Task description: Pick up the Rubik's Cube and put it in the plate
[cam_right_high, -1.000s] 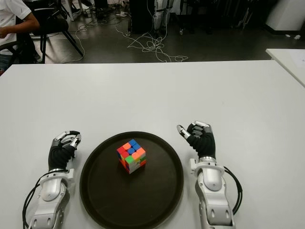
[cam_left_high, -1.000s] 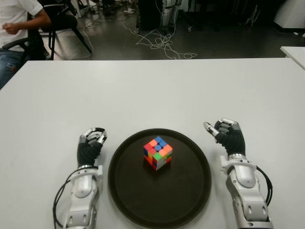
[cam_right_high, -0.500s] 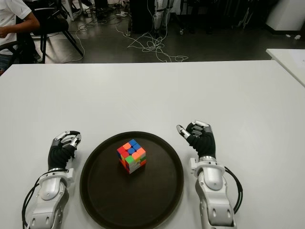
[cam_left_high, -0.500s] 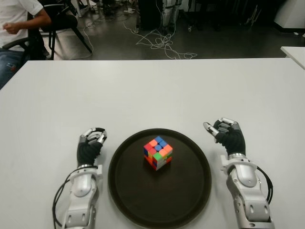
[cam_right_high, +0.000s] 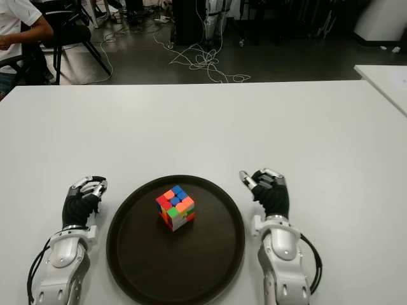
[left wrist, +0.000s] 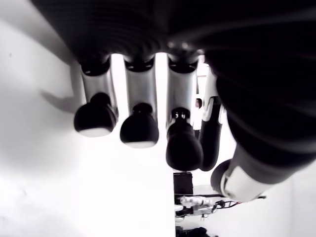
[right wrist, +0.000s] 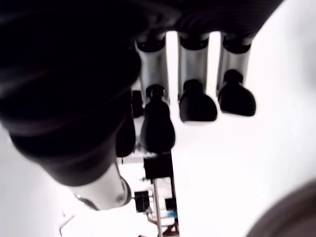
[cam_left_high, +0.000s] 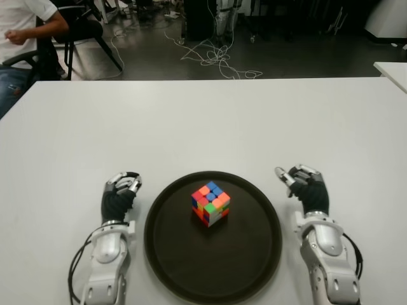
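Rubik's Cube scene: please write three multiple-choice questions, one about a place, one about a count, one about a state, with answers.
1. Where is the Rubik's Cube?
A. on the bare table
B. in the dark round plate
C. in the right hand

2. How many plates are on the white table?
A. one
B. two
C. three

3. What do the fingers of the left hand and right hand hold?
A. the cube
B. the plate's rim
C. nothing

Answers: 1 B, the cube stands inside the plate's rim. 2 A, only one plate shows. 3 C, both hands show beside the plate, one on each side, and both wrist views show nothing grasped.
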`<act>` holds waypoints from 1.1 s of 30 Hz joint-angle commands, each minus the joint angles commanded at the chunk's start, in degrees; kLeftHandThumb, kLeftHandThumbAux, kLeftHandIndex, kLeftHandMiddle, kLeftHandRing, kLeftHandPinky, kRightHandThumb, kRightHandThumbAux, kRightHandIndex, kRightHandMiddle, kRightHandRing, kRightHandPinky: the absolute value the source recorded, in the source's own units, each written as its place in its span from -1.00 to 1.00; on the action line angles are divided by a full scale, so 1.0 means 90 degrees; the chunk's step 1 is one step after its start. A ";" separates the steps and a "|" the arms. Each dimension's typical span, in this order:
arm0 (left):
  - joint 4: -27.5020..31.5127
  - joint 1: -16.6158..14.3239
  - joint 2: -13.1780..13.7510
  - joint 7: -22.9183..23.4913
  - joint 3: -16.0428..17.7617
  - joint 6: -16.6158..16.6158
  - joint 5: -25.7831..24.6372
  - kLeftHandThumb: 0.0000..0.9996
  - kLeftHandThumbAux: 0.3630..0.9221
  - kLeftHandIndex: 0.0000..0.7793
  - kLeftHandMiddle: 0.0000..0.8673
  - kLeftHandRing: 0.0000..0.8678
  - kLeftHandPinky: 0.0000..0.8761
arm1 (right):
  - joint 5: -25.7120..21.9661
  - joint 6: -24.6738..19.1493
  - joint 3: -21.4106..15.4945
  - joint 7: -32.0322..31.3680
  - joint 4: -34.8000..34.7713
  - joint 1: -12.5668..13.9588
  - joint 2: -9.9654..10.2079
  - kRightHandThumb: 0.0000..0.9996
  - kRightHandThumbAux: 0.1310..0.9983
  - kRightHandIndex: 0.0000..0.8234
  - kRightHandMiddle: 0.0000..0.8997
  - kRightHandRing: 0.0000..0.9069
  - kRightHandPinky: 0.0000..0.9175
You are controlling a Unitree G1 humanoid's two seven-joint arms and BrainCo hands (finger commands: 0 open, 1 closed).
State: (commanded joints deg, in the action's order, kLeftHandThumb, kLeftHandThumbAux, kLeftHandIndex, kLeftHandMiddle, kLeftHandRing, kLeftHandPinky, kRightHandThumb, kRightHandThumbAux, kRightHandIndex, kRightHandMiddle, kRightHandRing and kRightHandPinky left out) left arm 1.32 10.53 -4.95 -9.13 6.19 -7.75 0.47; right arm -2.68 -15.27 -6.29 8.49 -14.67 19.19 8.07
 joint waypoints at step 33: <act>0.0246 0.0246 -0.0132 -0.0207 0.0185 -0.0108 -0.0233 0.42 0.22 0.14 0.83 0.88 0.87 | -0.0221 0.1979 -0.0296 -0.0209 0.0653 0.0529 0.0182 -0.30 0.64 0.64 0.75 0.78 0.75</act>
State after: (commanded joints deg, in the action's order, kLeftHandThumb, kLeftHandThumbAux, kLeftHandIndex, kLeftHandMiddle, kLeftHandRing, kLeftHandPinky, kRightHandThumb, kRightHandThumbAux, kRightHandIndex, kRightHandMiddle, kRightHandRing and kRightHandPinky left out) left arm 3.53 12.75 -6.13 -10.99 7.86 -8.72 -1.63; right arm -4.67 2.55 -8.96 6.61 -8.79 23.95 9.71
